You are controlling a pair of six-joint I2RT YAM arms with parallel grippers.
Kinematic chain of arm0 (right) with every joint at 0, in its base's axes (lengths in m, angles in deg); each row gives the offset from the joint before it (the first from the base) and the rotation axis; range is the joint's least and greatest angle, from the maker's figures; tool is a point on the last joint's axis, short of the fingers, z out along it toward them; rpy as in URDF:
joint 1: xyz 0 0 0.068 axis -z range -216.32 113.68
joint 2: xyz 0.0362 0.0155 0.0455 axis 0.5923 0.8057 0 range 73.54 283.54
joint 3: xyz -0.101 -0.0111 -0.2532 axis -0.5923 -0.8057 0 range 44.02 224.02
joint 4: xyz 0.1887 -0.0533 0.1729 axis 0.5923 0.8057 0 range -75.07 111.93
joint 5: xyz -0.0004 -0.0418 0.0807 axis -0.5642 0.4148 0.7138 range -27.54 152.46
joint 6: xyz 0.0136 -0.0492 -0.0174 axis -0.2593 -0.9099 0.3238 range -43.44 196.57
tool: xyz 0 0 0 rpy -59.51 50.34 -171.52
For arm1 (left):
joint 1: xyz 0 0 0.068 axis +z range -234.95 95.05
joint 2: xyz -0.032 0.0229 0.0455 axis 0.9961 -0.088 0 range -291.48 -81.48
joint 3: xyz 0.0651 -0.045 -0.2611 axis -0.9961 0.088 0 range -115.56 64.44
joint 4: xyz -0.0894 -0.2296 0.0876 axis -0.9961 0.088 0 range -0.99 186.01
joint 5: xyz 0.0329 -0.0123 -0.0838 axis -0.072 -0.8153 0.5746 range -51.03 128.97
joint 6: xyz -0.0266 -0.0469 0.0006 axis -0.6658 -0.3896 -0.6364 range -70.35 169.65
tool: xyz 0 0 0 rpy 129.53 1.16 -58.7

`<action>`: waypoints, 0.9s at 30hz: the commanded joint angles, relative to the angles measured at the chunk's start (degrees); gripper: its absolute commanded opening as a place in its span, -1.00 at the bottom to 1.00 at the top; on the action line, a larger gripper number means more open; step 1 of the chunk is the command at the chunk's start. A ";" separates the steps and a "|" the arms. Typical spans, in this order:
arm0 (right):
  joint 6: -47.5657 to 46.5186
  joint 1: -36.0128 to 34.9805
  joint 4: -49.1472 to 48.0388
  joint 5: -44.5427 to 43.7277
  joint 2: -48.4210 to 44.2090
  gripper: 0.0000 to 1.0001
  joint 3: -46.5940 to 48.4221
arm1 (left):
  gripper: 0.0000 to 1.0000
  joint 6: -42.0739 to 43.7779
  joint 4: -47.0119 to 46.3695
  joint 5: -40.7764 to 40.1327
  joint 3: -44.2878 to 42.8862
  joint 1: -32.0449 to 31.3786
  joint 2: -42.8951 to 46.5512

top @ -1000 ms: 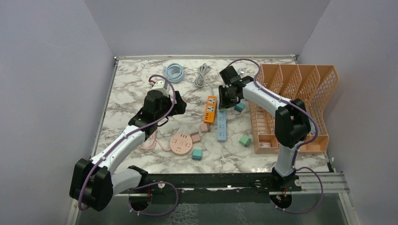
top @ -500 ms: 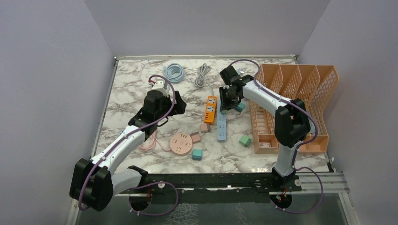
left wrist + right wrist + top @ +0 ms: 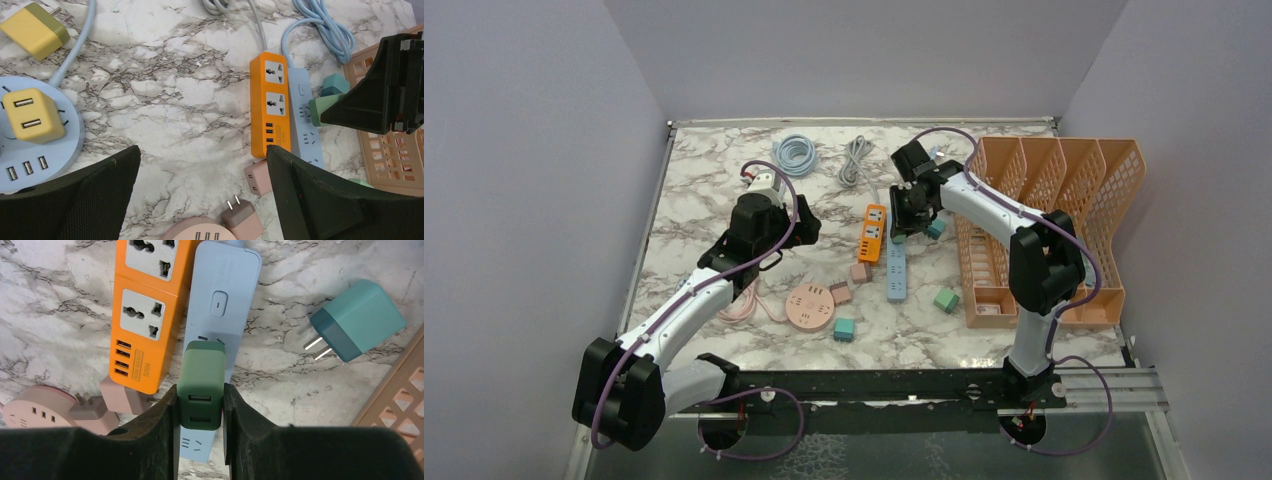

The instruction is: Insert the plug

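Right fingers: my right fingers (image 3: 160,425) are closed on the green plug (image 3: 201,385), one pad on each of its long sides, with its two USB ports facing my wrist camera.
Green plug: it is held over the blue power strip (image 3: 220,305), its far end at the first socket past the strip's switch. The prongs are hidden under the plug body, so I cannot tell whether they are in the slots.
Blue power strip: it lies flat near the middle of the table (image 3: 694,180), a little toward the right edge, running from far to near.
Orange power strip (image 3: 142,305): it lies just beside the blue one on its left, almost parallel and touching or nearly so. Its sockets and USB ports face up.
Left fingers: my left fingers (image 3: 85,200) are spread wide and grip nothing. They hang over bare marble on the left half of the table.
Teal plug (image 3: 357,320): it lies on its side to the right of the blue strip, apart from it, prongs pointing toward the strip.
Pink plug (image 3: 125,397): it lies at the near end of the orange strip.
Pink round power strip (image 3: 30,410): it lies nearer the near edge, with a second pink plug beside it.
Orange file rack (image 3: 1064,200): it stands along the right edge.
Yellow plug (image 3: 32,115): it sits on a round blue power strip (image 3: 35,155), toward the left edge.
Cables: a coiled light blue cable (image 3: 795,153) and a grey cable (image 3: 856,160) lie near the far edge.
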 commanded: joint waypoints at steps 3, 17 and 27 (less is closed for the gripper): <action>0.80 -0.28 -0.02 -3.70 -3.63 -0.98 1.47 | 0.98 0.45 -1.34 -1.07 0.32 -0.11 0.22; 1.25 -0.28 -1.55 2.82 0.58 -0.98 -0.51 | 0.98 0.39 -1.14 -0.94 0.07 -0.07 -0.09; 0.85 -0.28 -1.17 1.26 2.47 -0.98 -1.83 | 0.98 0.59 -1.22 -1.05 -0.29 -0.08 -0.30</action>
